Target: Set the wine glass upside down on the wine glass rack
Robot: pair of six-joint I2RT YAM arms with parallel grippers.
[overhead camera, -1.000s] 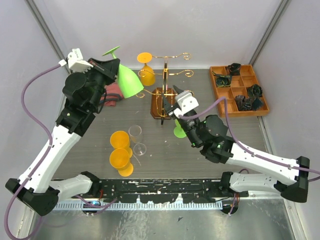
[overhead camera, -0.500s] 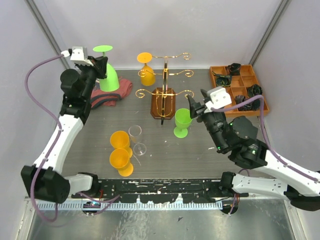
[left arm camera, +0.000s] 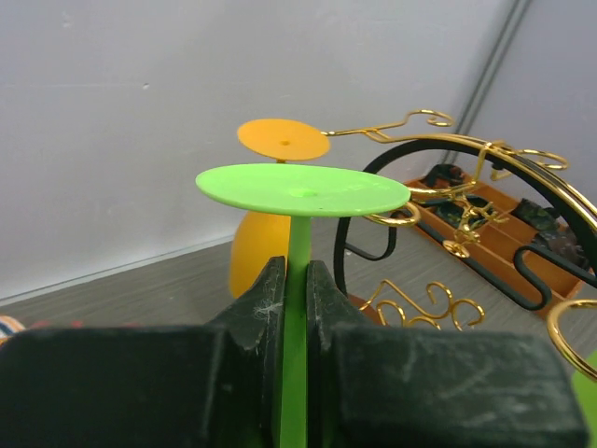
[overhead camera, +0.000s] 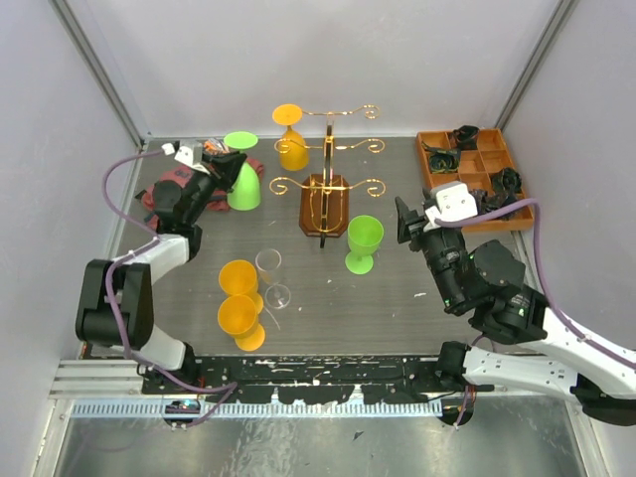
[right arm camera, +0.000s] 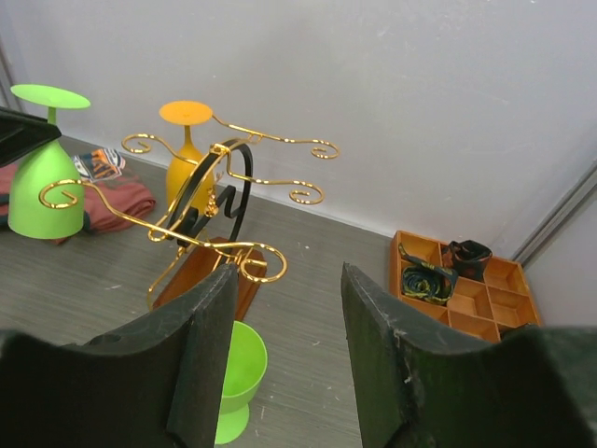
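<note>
Now the left gripper is pinched shut on the thin stem of the green wine glass, just under its round foot. The glass is upside down, bowl mouth toward the table. A second ago this arm held it high and tilted close to the wine glass rack. Since then it has swung the glass upright-inverted, drawn back and lowered it to the far left, beside the red cloth. Whether the rim touches the surface I cannot tell.

The right gripper stands open and empty. It has pulled away to the right from a second green glass, which stands upright just in front of the rack's wooden base.

So the turning-over looks done, but the held glass sits apart from the gold arms and likely still has to be slid onto one by its stem. An orange glass already hangs there.

Nearer the arms lie two more orange glasses and clear ones. A brown compartment tray sits far right on the grey wood-grain table, closed in by plain white walls.
</note>
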